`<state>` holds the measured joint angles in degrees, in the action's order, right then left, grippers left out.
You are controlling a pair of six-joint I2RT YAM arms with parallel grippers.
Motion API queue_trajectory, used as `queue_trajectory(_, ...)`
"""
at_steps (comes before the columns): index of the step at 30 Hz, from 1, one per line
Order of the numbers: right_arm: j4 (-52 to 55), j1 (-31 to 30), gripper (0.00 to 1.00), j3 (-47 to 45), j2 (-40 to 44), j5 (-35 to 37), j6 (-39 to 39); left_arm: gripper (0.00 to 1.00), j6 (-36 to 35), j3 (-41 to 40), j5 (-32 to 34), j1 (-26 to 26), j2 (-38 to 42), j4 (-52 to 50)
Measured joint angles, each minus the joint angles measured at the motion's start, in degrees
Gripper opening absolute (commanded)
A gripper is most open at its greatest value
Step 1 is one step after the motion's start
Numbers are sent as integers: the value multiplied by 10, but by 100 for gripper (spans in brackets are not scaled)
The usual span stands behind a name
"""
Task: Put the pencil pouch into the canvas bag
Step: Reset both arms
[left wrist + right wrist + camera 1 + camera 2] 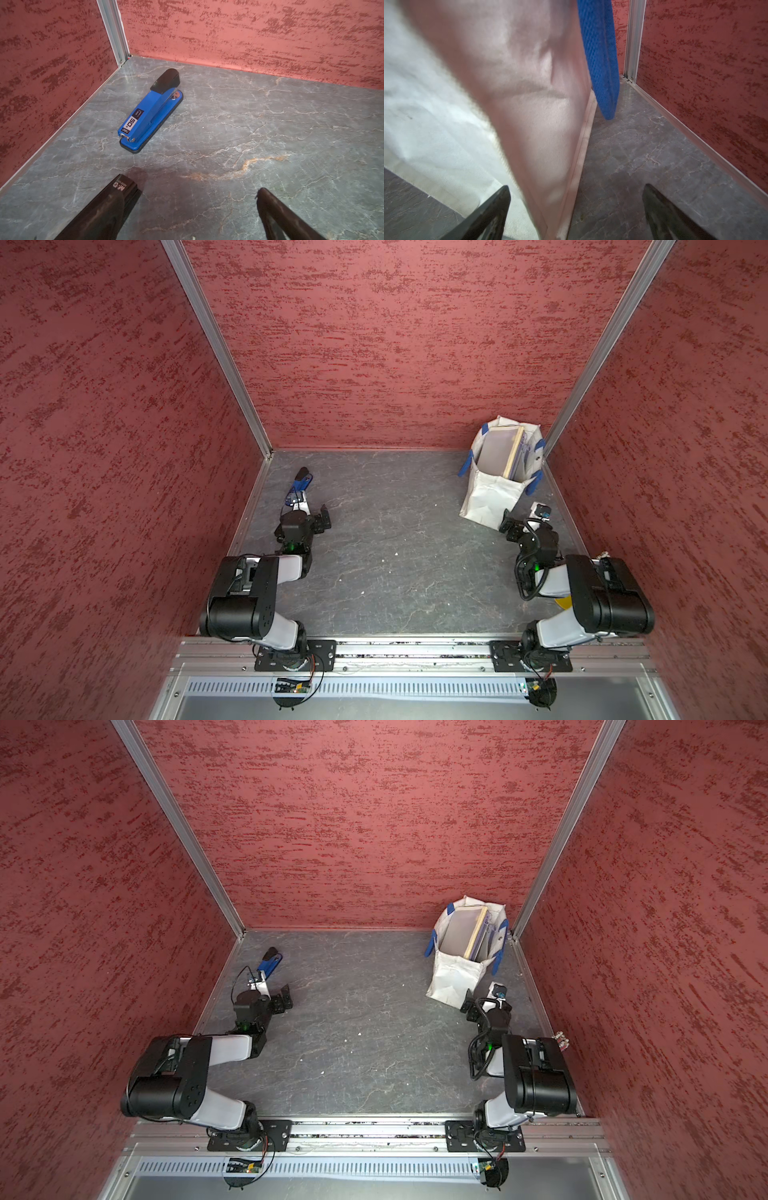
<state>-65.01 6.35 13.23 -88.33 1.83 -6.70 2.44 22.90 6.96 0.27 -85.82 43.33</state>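
Evenly, softly lit from above, moderately bright. Faint dark shadow on bench (143,174) in left wrist view, pale sheen near the corner. Close-up bag (529,93) blurred and pink-tinted in right wrist view. Wide-angle splay at edges of both top views.

Wide bare table (395,531) mid-floor, stapler (150,112) at far left, canvas bag (490,497) blocking far-right corner
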Motion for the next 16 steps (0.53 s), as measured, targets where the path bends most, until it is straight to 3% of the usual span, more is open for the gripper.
queue_trajectory(16, -16, -22, 99, 5, -1, 38, 13, 100, -8, -4, -33, 7, -14, 56)
